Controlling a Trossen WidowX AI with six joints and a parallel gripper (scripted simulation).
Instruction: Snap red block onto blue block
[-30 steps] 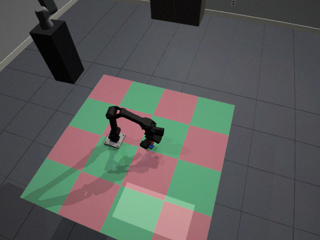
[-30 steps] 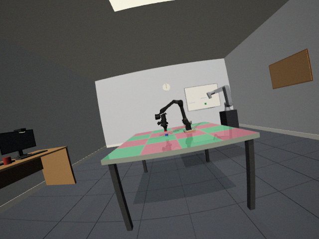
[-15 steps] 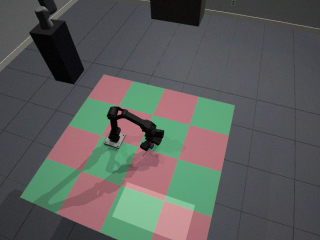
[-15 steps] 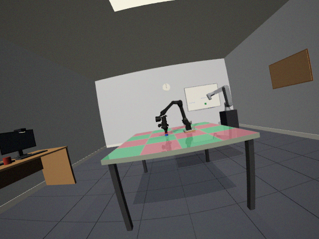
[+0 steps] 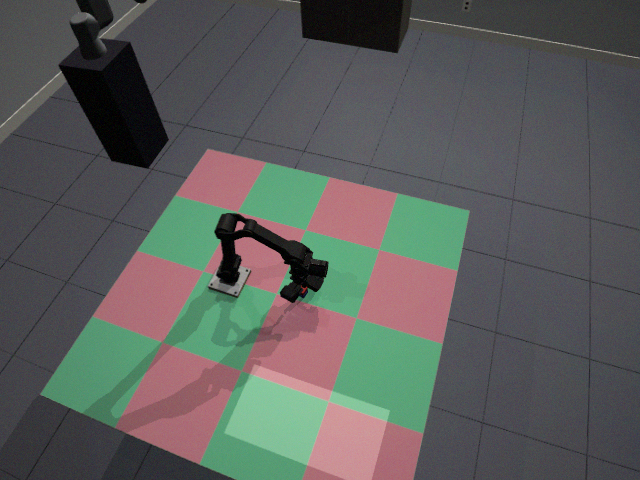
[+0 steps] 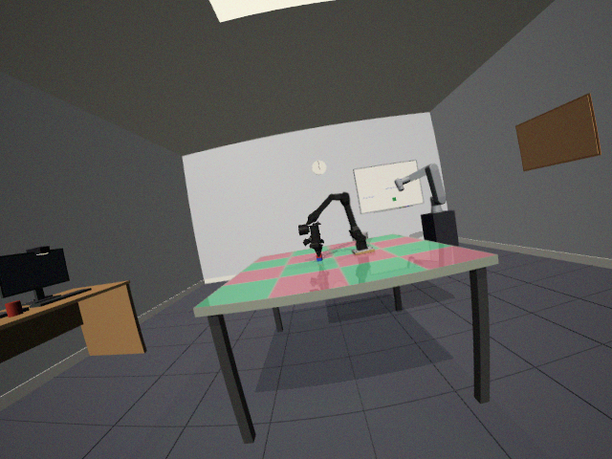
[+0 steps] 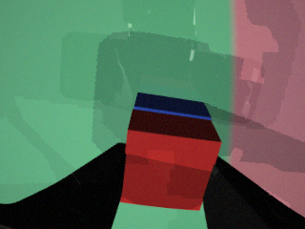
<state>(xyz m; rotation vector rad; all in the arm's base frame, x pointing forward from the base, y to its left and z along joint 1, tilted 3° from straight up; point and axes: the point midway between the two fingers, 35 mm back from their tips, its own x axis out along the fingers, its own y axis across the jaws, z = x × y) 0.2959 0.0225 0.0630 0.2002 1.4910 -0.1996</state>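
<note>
Gripper (image 5: 303,291) (image 6: 318,254) (image 7: 166,159) is closed on the red block (image 5: 304,290) (image 6: 318,256) (image 7: 167,167), one black finger on each flank. In the wrist view the fingers come in from 8 and 4 o'clock.

Blue block (image 5: 303,295) (image 6: 318,259) (image 7: 171,104) is directly under red, down on the checkered table (image 5: 408,289) (image 6: 345,291) (image 7: 48,57). Wrist view: its dark side face shows at 12 o'clock of red, plus a thin bright strip of blue along the seam. Can't tell from these views whether red is fully seated or clicked. Not released: red is in the grip.

Black arm (image 5: 268,239) (image 6: 348,212) is bent over, wrist pointing down at the stack. Top view: stack sits at about 3 o'clock from the base plate (image 5: 216,286) (image 6: 371,251), on a green square close to the pink one at 6 o'clock. Bright patch of light (image 5: 279,413) lies on the tabletop further toward 6 o'clock.

Exterior view, relative to the stack: grey arm (image 6: 434,185) on a dark pedestal (image 6: 440,227) at 2 o'clock, wooden desk (image 6: 111,320) with a monitor (image 6: 34,272) and red mug (image 6: 13,308) at roughly 9.
</note>
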